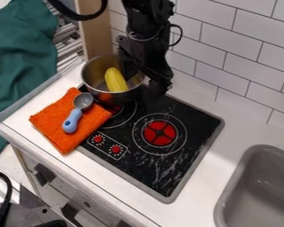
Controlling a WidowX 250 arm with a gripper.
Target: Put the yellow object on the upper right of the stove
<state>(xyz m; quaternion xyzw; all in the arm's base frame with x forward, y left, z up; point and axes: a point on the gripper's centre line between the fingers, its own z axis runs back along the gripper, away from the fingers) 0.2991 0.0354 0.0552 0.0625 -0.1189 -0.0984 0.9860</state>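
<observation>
Above the back corner of the stove [149, 170], we locate the gripper [145, 84], hanging from the arm at the right side of the metal pot [117, 98]. We observe its fingers set wide, with the near right part of the pot's rim between them; we cannot tell whether they touch the metal. We find the yellow object [115, 80] inside the pot, tilted lengthwise with its upper end leaning toward the far wall. The pot stands at the upper left of the stove.

We note an orange cloth [52, 125] on the counter [195, 201], overlapping the stove's left edge. On this cloth we see a scoop [72, 121] with a blue handle and a grey bowl, the bowl directed toward the pot. We identify a red-centred burner [160, 133] on the right half of the stove, two red knobs [116, 150] at its front left, and a grey sink [222, 201] farther right.
</observation>
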